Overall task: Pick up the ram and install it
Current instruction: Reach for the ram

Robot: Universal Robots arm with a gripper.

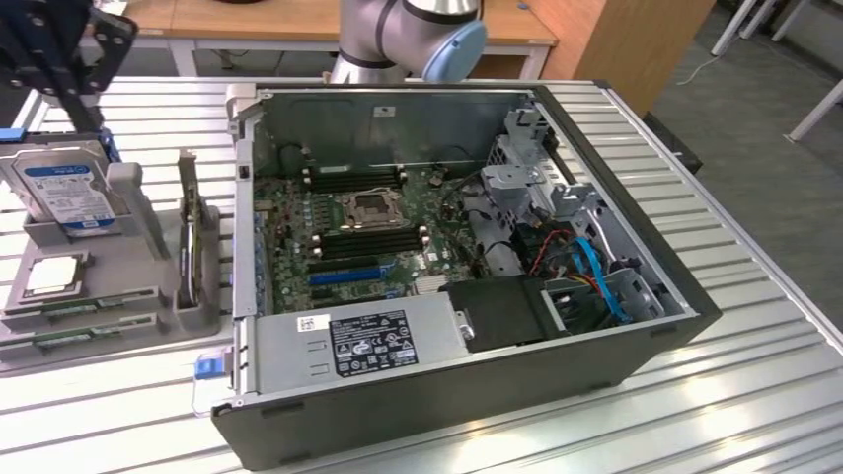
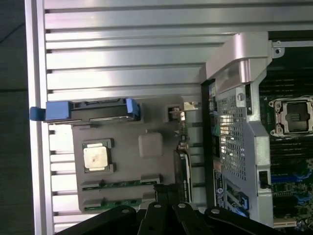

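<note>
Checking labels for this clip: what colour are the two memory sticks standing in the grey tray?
The memory sticks are green; the wrist view shows it best.

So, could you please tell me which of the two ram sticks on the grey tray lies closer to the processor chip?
The inner ram stick, directly beside the processor chip; the outer ram stick lies beyond it, by the tray edge.

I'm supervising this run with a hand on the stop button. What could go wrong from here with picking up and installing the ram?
1. The two ram sticks stand on edge and close together in the gray tray; the shut claw could disturb both.
2. The upright expansion card stands right beside them and could be knocked.
3. The motherboard's memory slots flank the CPU socket; a misaligned stick might hit it.
</note>
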